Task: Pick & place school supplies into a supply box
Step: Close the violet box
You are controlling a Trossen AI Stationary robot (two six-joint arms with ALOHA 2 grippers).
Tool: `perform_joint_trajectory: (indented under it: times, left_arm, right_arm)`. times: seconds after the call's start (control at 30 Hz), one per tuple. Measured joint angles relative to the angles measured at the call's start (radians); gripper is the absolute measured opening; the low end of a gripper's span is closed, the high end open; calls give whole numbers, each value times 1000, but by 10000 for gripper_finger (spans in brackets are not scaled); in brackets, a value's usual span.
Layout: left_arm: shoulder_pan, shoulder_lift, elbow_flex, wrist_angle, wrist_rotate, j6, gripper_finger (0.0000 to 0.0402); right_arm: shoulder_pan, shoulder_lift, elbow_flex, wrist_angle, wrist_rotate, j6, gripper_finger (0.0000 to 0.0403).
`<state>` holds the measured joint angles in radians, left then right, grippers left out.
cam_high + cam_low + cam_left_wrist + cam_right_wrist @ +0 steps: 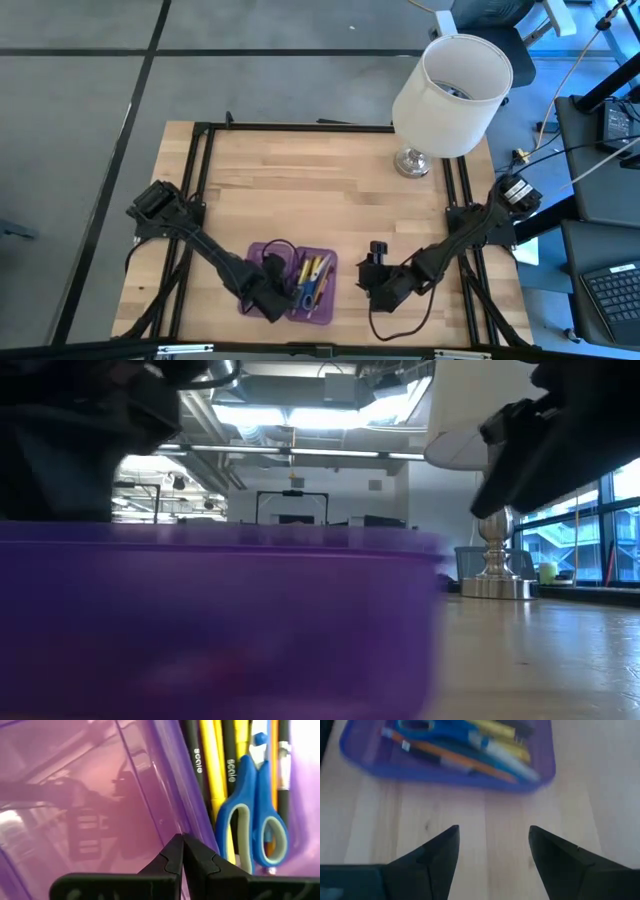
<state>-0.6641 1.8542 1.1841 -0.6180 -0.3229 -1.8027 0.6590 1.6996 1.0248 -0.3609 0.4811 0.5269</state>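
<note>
The chief risk, as I judge it, lies with the supply box (288, 282), at about six o'clock on the table (330, 190); its lid half lies flat, opened along the hinge, and the left gripper (272, 300), hovering low over that half with its fingers pressed together, could nudge or drag the light case, or tip the lid over crookedly onto the contents; the pens and pencils (215, 765) and the scissors (255, 815) lie packed in the tray half, and any end riding over the rim would jam a closing lid. The left arm reaches in from nine o'clock, wrist bent down over the box; the right arm stretches from three o'clock toward the centre, its right gripper (378, 268) spread wide just beside the box, holding nothing, above bare wood.
</note>
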Motion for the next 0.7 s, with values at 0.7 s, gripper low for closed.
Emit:
perform_joint_trajectory:
  times: [0.7]
  left_arm:
    - [-20,0,0,120,-150,233,3]
  right_arm:
    - [39,199,0,494,172,-193,181]
